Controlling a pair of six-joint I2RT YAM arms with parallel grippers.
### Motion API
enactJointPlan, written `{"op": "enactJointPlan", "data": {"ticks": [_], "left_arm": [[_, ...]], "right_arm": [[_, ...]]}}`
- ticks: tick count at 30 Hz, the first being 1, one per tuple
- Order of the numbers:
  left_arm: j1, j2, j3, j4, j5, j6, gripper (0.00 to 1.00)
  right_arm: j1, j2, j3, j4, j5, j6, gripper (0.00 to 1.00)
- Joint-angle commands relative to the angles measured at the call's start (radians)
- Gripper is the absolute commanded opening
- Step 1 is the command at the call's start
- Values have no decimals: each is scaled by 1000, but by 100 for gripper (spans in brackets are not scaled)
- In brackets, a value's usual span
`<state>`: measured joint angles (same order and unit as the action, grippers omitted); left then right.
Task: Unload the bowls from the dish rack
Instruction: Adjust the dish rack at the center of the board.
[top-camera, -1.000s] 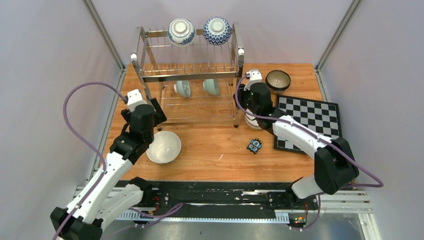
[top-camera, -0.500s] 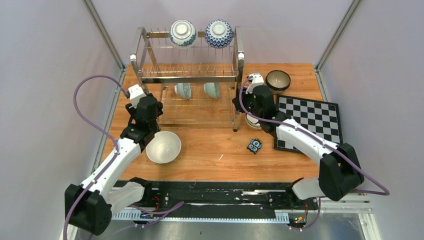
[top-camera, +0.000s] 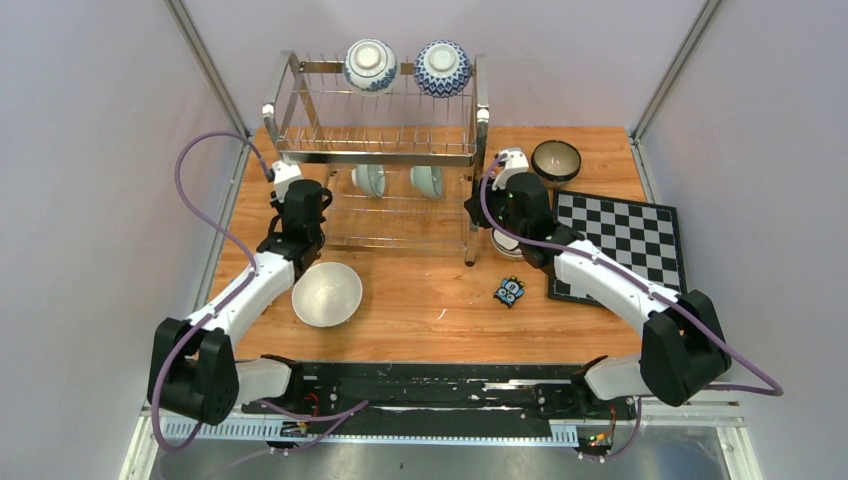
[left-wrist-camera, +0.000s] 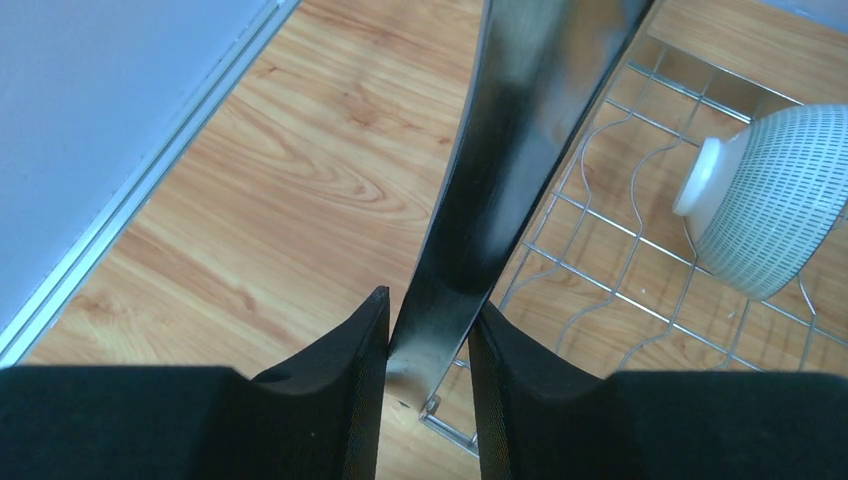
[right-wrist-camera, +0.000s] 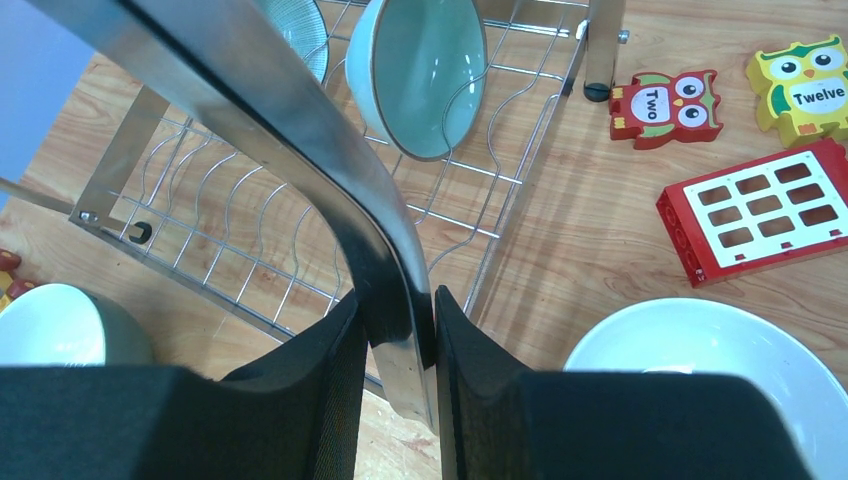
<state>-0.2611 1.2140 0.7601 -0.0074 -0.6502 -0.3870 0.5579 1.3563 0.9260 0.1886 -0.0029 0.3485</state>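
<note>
A wooden tabletop (top-camera: 420, 290) with warm orange-brown grain is filling the middle of the top view, and soft, even light is casting only faint shadows on it. Pale lilac-grey panels are closing it in: a left wall (top-camera: 90, 150), a back wall (top-camera: 560, 50) and a right wall (top-camera: 770, 150). Slim aluminium posts (top-camera: 205, 65) are rising at the two far corners. A black rail (top-camera: 450, 385) is spanning the near edge, with a grey metal plate (top-camera: 450, 455) lying below it. In the left wrist view, a silvery strip (left-wrist-camera: 125, 200) is bordering the wood beside the wall
</note>
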Motion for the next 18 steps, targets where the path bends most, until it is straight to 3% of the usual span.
{"op": "enactJointPlan", "data": {"ticks": [1, 18], "left_arm": [[-3, 70, 55, 137, 88, -6, 27], [23, 274, 203, 255, 182, 35, 21]], "right_arm": [[22, -23, -14, -84, -37, 97, 3], [81, 13, 15, -100, -58, 185, 3]]}}
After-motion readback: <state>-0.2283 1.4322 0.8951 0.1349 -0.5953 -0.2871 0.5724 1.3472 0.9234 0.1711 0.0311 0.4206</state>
